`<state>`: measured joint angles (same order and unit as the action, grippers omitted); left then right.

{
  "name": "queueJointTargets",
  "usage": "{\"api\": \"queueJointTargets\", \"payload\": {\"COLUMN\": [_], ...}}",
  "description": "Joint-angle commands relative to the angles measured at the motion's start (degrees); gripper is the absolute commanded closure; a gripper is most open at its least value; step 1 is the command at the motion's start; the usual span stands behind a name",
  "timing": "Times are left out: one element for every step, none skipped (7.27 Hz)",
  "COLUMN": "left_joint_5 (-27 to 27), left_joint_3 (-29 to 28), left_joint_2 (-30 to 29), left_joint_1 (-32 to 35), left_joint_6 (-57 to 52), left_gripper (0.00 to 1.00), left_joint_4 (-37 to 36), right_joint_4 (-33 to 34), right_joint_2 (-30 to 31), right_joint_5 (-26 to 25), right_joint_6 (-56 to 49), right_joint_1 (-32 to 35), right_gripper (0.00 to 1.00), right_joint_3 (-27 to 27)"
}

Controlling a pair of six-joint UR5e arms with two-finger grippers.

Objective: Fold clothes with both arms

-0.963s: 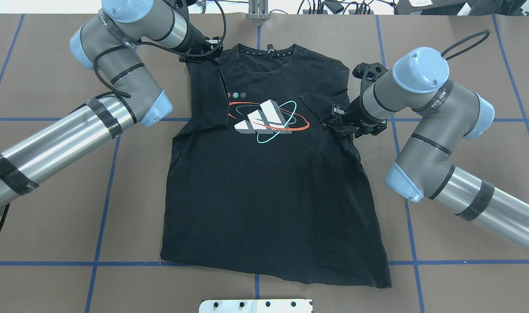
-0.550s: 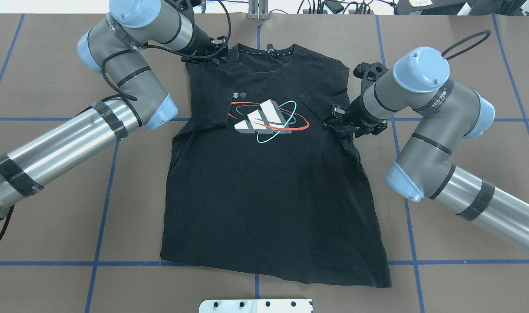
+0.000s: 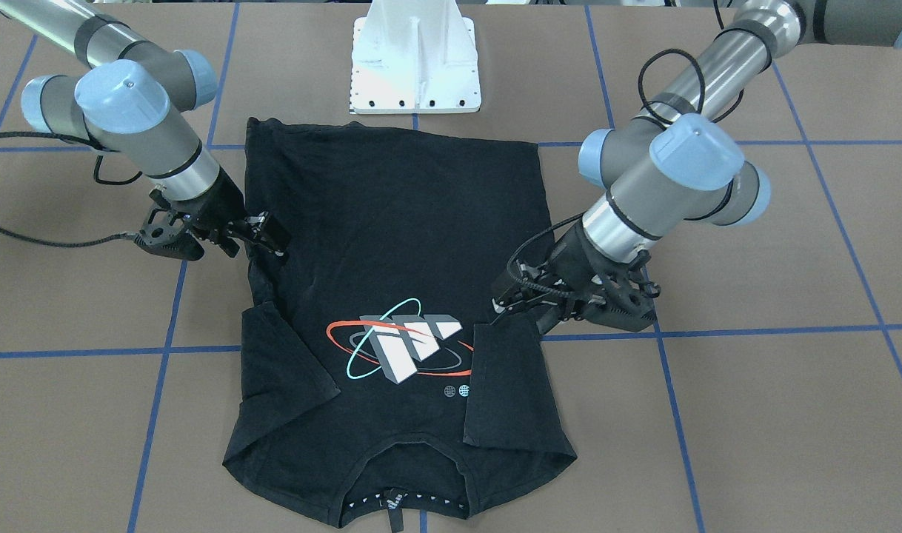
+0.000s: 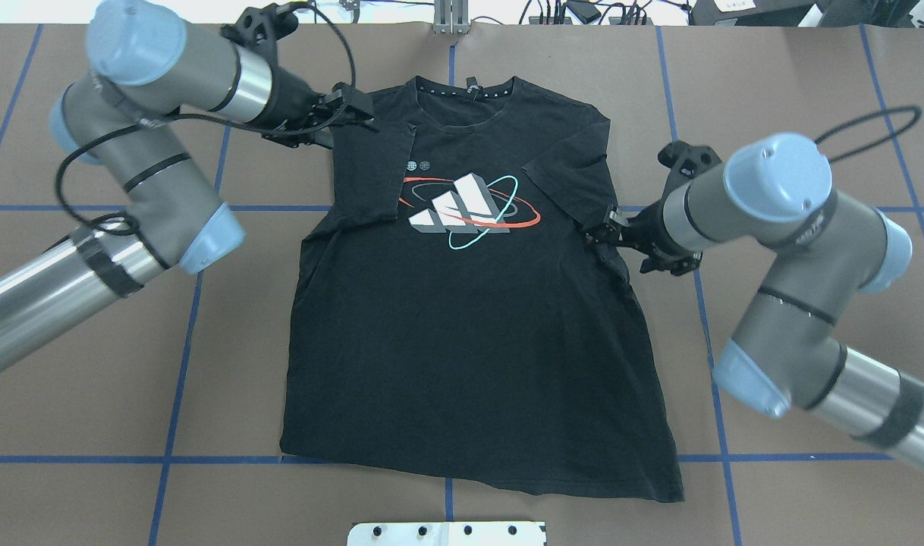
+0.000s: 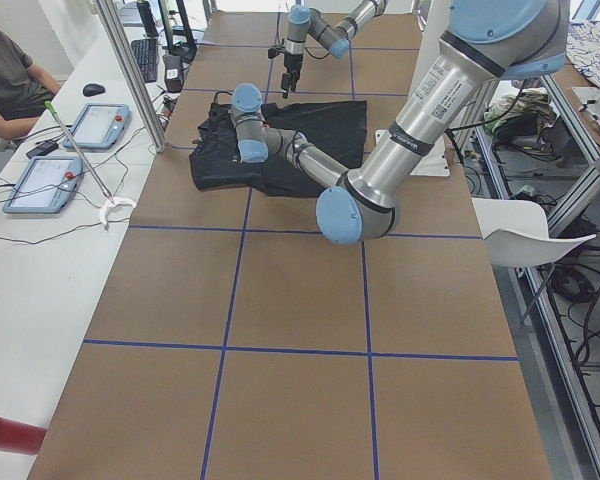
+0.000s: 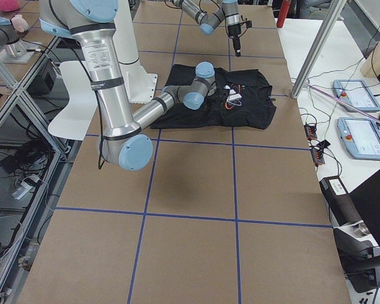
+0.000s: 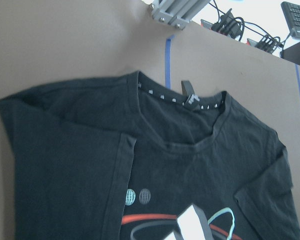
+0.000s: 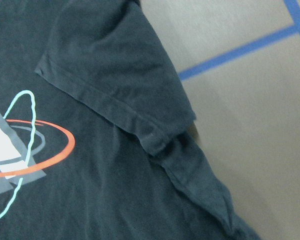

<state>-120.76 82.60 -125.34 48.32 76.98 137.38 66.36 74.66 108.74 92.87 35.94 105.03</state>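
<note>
Black T-shirt lies between left end effector and right end effector; openness unclear.

Left arm and right arm drew outward

Robotics lab, as we log it: brown worktop gridded with blue tape, aluminium frame post, two teach pendants on a white side bench, seated operator alongside.
</note>
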Motion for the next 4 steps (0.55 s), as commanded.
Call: {"api": "queueJointTargets", "payload": {"left_joint_5": [-0.18, -0.09, -0.09, -0.09], "left_joint_3": [4.41, 4.5, 4.58, 4.32], "left_joint_2": [3.87, 4.05, 4.05, 4.14], "left_joint_1": [-0.5, -1.12, -1.56, -2.35], "left_joint_6": [1.76, 2.03, 3.42, 3.52], "left_gripper": [0.12, 0.1, 0.09, 0.09], "left_joint_4": [-0.01, -0.01, 0.08, 0.08], "right_joint_4": [1.57, 3.84, 4.21, 4.3], "right_joint_2": [8.7, 14.23, 17.94, 19.54], "right_joint_5": [-12.21, -13.19, -17.99, -21.86], "right_joint_6": [10.74, 15.63, 20.81, 22.69], "right_joint_1": [-11.81, -16.2, -21.99, -25.96], "right_gripper": [0.0, 0.01, 0.02, 0.02], "right_joint_3": [10.49, 16.9, 18.27, 18.19]}}
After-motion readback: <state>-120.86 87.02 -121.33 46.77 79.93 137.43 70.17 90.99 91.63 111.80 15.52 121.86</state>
